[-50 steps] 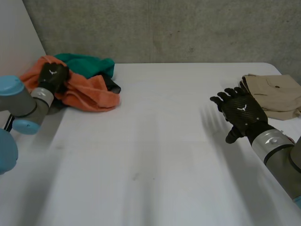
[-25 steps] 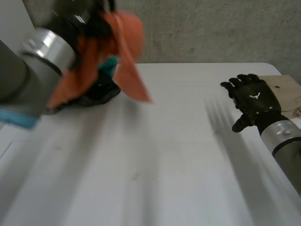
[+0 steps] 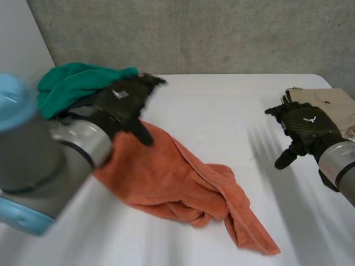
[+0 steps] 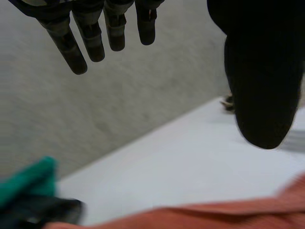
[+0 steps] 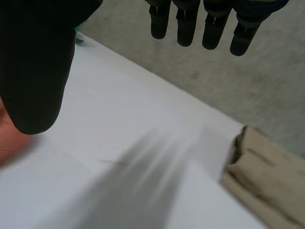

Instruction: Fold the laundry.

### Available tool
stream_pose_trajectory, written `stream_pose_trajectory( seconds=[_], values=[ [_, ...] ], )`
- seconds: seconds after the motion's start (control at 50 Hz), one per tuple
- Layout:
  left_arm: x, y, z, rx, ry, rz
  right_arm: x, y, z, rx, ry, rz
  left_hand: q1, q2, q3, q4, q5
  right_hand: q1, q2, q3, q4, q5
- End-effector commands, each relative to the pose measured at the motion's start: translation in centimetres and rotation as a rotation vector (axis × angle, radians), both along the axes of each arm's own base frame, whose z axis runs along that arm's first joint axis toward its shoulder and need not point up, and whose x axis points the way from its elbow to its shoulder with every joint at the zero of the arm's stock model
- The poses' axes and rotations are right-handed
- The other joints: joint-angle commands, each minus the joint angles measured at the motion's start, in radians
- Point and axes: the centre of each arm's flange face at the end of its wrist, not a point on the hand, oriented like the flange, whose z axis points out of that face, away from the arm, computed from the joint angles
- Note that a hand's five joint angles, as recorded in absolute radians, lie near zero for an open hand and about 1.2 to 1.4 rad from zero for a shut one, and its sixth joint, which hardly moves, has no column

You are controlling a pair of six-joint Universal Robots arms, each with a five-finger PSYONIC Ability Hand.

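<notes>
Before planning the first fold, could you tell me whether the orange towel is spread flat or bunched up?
Bunched up: the orange towel lies crumpled on the white table, with rumpled folds.

bright, soft, even light, white table [image 3: 222, 111]

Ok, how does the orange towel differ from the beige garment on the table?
The orange towel lies crumpled and sprawled mid-table; the beige garment sits neatly folded at the right edge. The towel is near the left robot hand, the garment near the right robot hand. Both rest on the white table.
</notes>
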Motion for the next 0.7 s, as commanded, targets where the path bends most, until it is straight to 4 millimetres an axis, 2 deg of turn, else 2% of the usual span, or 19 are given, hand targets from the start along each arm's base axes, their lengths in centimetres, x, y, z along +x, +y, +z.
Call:
stream_pose_trajectory(
  seconds=[0.02,0.08,0.18,0.24,0.36,0.42,0.46,0.48,0.52,0.58,0.6,0.62,0.68,0.7],
  values=[
    [4.0,-4.2,0.5,-0.026,-0.010,-0.019,1.4,4.5,0.2,0.240,-0.136,-0.009,-0.013,-0.031,-0.035,-0.026,-0.049,-0.053,-0.032,-0.033,-0.033,-0.049],
    [4.9,-5.8,-1.2,0.019,-0.038,-0.054,1.6,5.9,-0.3,0.297,-0.157,-0.025,-0.013,-0.031,-0.035,-0.026,-0.049,-0.053,-0.032,-0.033,-0.033,-0.049],
    [6.2,-7.3,-3.5,0.092,-0.073,-0.055,3.0,8.8,-2.6,0.365,-0.134,0.002,-0.013,-0.031,-0.035,-0.026,-0.049,-0.053,-0.032,-0.033,-0.033,-0.049],
    [6.5,-7.3,-4.1,0.126,-0.081,-0.038,3.7,9.9,-4.2,0.378,-0.098,0.011,-0.013,-0.031,-0.035,-0.026,-0.049,-0.053,-0.032,-0.033,-0.033,-0.049],
    [6.6,-7.3,-4.2,0.125,-0.080,0.008,4.4,10.2,-6.2,0.352,-0.046,-0.046,-0.013,-0.031,-0.035,-0.026,-0.049,0.061,0.082,0.081,0.081,0.066],
    [6.3,-7.1,-4.1,0.112,-0.072,0.026,4.9,9.6,-7.0,0.301,-0.038,-0.078,-0.013,-0.031,-0.035,-0.026,-0.049,0.383,0.404,0.403,0.403,0.388],
    [5.9,-6.8,-4.1,0.100,-0.064,0.024,5.2,9.1,-7.0,0.267,-0.046,-0.088,-0.013,-0.031,-0.035,-0.026,-0.049,0.764,0.785,0.784,0.784,0.768],
    [5.7,-6.7,-4.1,0.098,-0.063,0.022,5.6,8.7,-6.6,0.221,-0.062,-0.088,-0.013,-0.031,-0.035,-0.026,-0.049,1.164,1.185,1.184,1.185,1.169],
    [5.3,-6.6,-4.1,0.088,-0.061,0.013,6.1,8.4,-5.8,0.171,-0.070,-0.067,-0.013,-0.031,-0.035,-0.026,-0.049,1.168,1.189,1.188,1.189,1.173],
    [4.4,-6.5,-4.3,0.063,-0.056,-0.013,6.8,8.6,-2.8,0.045,-0.071,0.004,-0.013,-0.031,-0.035,-0.026,-0.049,1.168,1.189,1.188,1.189,1.173],
    [3.9,-6.6,-4.5,0.048,-0.057,-0.030,7.0,8.9,-1.9,0.014,-0.069,0.026,-0.013,-0.031,-0.035,-0.026,-0.049,1.168,1.189,1.188,1.189,1.173],
    [3.6,-6.7,-4.7,0.044,-0.057,-0.040,7.2,9.6,-0.1,-0.050,-0.068,0.070,-0.013,-0.031,-0.035,-0.026,-0.049,1.168,1.189,1.188,1.189,1.173],
    [2.3,-7.1,-5.6,0.044,-0.061,-0.088,7.6,10.7,2.4,-0.141,-0.065,0.135,-0.013,-0.031,-0.035,-0.026,-0.049,1.168,1.189,1.188,1.189,1.173],
    [2.0,-7.2,-5.9,0.047,-0.066,-0.098,7.6,11.6,3.9,-0.198,-0.053,0.181,-0.013,-0.031,-0.035,-0.026,-0.049,1.168,1.189,1.188,1.189,1.173]
  ],
)
